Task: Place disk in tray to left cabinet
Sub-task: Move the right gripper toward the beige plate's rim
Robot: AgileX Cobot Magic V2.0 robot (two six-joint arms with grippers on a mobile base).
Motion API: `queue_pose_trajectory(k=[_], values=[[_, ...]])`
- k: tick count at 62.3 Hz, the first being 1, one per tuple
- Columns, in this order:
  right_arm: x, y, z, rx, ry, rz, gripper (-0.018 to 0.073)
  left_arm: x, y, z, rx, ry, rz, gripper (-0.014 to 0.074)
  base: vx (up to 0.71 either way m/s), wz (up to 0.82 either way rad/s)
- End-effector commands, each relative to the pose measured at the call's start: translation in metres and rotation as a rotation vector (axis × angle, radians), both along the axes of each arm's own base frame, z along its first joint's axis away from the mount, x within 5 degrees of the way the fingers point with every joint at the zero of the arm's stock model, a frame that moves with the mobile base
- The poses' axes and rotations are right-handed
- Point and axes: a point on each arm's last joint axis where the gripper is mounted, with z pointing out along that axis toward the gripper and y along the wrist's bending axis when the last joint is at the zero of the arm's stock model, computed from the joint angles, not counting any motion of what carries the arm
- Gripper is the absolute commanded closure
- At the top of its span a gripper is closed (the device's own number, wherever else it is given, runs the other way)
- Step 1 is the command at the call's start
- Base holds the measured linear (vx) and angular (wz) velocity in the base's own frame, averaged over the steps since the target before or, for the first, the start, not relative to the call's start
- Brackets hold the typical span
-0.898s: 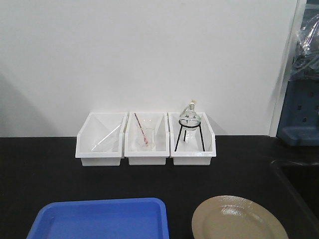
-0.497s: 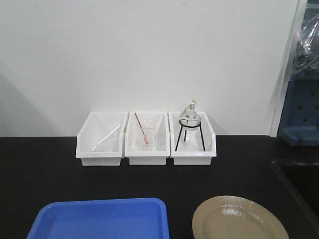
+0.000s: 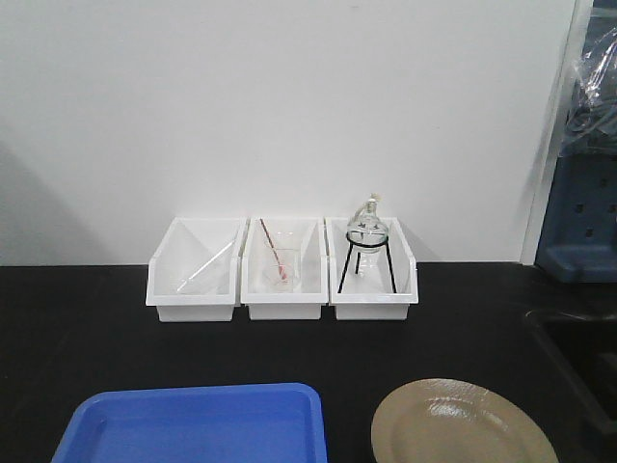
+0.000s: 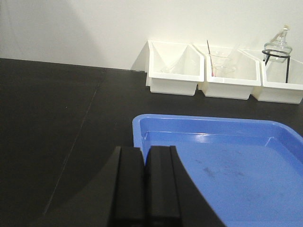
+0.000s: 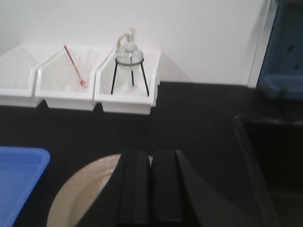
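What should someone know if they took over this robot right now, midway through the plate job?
Left gripper: shut, empty, by the tray's near left corner.
Right gripper: shut, empty, pointing over the disk.
Disk: on the black table, right of the tray, not touching it.
Tray: on the table, empty.
Cabinet: not in view.
Done: nothing.
Left: disk into tray, then tray to cabinet.

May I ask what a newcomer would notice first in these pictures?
The bright blue tray sits near left on the black table, the tan disk apart to its right. Behind, three white bins line the wall, the rightmost holding a glass flask on a tripod.
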Motion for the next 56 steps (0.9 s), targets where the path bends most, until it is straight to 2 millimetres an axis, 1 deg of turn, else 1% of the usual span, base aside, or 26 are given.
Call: queue_pose_trajectory(k=[1,6,11,19,26,37,42,44,51,56], values=[[0.018,0.002,0.008,0.034,-0.013,-0.010,0.0562,0.000,0.000,0.002,-0.011,-0.078,0.004,0.0603,0.00,0.00],[0.026,0.003,-0.001,0.050,0.039,-0.016,0.0559,0.000,0.000,0.002,-0.011,-0.078,0.004,0.0603,0.00,0.00],[0.030,0.004,-0.007,0.053,0.071,-0.019,0.0543,0.000,0.000,0.002,-0.011,-0.078,0.004,0.0603,0.00,0.00],[0.031,0.004,-0.011,0.049,0.102,-0.020,0.0463,0.000,0.000,0.002,-0.011,-0.078,0.004,0.0603,0.00,0.00],[0.031,0.004,-0.011,0.049,0.104,-0.020,0.0319,0.000,0.000,0.002,-0.011,-0.078,0.004,0.0603,0.00,0.00],[0.030,0.004,-0.012,0.051,0.120,-0.022,-0.0038,0.000,0.000,0.002,-0.011,-0.078,0.004,0.0603,0.00,0.00],[0.030,0.004,-0.012,0.049,0.120,-0.021,-0.0148,0.000,0.000,0.002,-0.011,-0.078,0.004,0.0603,0.00,0.00],[0.030,0.004,-0.012,0.050,0.123,-0.021,-0.0172,0.000,0.000,0.002,-0.011,-0.078,0.004,0.0603,0.00,0.00],[0.027,0.004,-0.019,0.158,0.216,-0.059,-0.0167,0.000,0.000,0.002,-0.011,-0.078,0.004,0.0603,0.00,0.00],[0.025,-0.001,-0.026,0.231,0.310,-0.111,-0.0154,0.000,0.000,0.002,-0.011,-0.078,0.004,0.0603,0.00,0.00]])
